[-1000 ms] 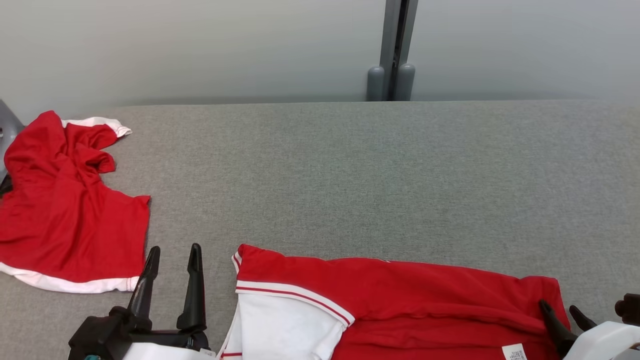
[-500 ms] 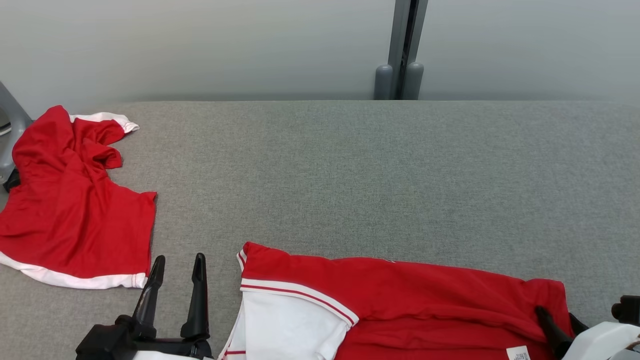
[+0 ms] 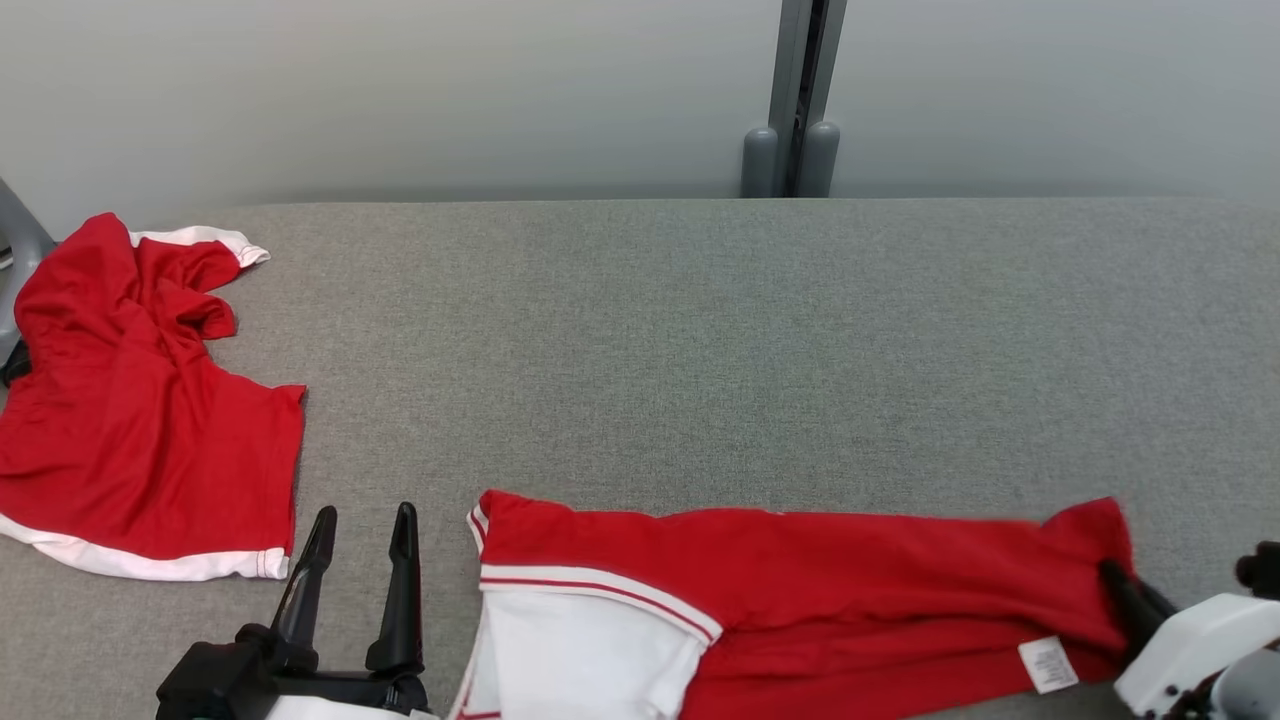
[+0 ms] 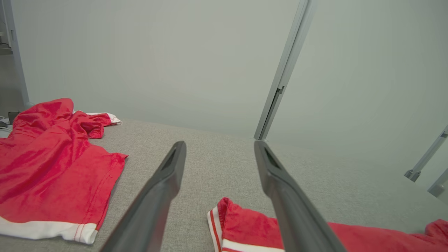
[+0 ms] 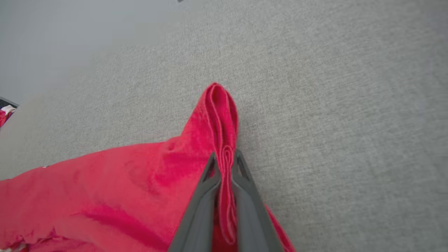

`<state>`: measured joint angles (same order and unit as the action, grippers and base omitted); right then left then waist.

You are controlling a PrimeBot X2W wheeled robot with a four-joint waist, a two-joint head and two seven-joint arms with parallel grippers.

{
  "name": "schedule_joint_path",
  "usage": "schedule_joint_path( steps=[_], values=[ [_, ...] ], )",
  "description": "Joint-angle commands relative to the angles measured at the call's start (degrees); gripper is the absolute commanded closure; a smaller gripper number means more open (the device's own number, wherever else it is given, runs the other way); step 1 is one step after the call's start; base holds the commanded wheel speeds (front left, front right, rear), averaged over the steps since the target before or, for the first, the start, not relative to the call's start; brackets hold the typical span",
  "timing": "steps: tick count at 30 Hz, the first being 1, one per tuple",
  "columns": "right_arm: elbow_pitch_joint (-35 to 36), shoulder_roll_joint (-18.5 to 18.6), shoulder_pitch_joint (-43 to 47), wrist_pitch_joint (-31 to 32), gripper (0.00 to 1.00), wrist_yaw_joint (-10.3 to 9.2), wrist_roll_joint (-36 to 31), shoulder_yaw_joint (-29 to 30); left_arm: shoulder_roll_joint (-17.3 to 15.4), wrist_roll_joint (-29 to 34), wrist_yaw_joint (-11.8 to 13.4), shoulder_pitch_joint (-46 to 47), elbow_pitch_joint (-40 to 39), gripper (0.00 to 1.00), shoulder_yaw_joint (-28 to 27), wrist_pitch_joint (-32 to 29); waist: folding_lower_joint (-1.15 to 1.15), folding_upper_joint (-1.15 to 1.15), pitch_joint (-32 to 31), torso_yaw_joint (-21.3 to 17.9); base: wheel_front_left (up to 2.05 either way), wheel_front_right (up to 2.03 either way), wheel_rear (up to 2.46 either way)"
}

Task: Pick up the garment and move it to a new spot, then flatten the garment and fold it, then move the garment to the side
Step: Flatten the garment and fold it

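Judging by the head view, the red-and-white shirt (image 3: 850, 580) lay seemingly part-folded at six o'clock along the worktop's (image 3: 700, 350) near edge, not yet moved aside; bare worktop spread toward twelve and three, another red garment (image 3: 140, 420) at nine. Left wrist view: left fingers (image 4: 164, 189) stood spread, empty. Right wrist view: right fingers (image 5: 203, 206) clenched the shirt's hem corner.

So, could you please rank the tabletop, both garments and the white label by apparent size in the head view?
1. tabletop
2. near garment, though nearness flatters it
3. left garment
4. white label
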<state>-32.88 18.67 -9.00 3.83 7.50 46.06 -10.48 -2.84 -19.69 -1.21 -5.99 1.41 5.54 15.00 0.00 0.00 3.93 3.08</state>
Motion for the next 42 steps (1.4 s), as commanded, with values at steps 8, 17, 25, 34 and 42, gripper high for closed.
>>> schedule_joint_path(
  steps=[8,17,25,34,42],
  values=[
    [-5.74,5.10,-4.30,-4.26,1.00,-0.01,-2.49,6.62,-0.13,-0.17,-0.43,1.32,0.41,0.00,0.41,0.25,0.00,0.00,0.23,-0.16,0.00,0.00,0.00],
    [-4.68,3.79,-6.59,-7.39,1.00,0.00,-6.46,9.80,-0.14,-0.50,-0.51,1.11,1.04,0.00,1.12,0.25,0.00,0.00,-1.01,-0.18,0.00,0.00,0.00],
    [9.89,0.02,-3.09,-3.95,1.00,0.00,-8.73,8.90,-0.13,-0.13,-0.49,-0.22,1.02,0.00,0.43,0.25,0.00,0.00,-2.70,-0.32,0.00,0.00,0.00],
    [28.62,-6.14,2.51,4.56,1.00,0.01,-9.45,3.98,-0.14,-0.40,-0.81,-0.03,1.80,0.00,0.85,0.18,0.00,0.00,-3.32,0.69,0.00,0.00,0.00],
    [32.44,-12.15,5.06,10.15,1.00,0.01,-7.54,-5.00,-0.15,0.26,-1.83,0.94,3.07,0.00,1.28,0.18,0.00,0.00,-3.06,4.12,0.00,0.00,0.00]
  ],
)
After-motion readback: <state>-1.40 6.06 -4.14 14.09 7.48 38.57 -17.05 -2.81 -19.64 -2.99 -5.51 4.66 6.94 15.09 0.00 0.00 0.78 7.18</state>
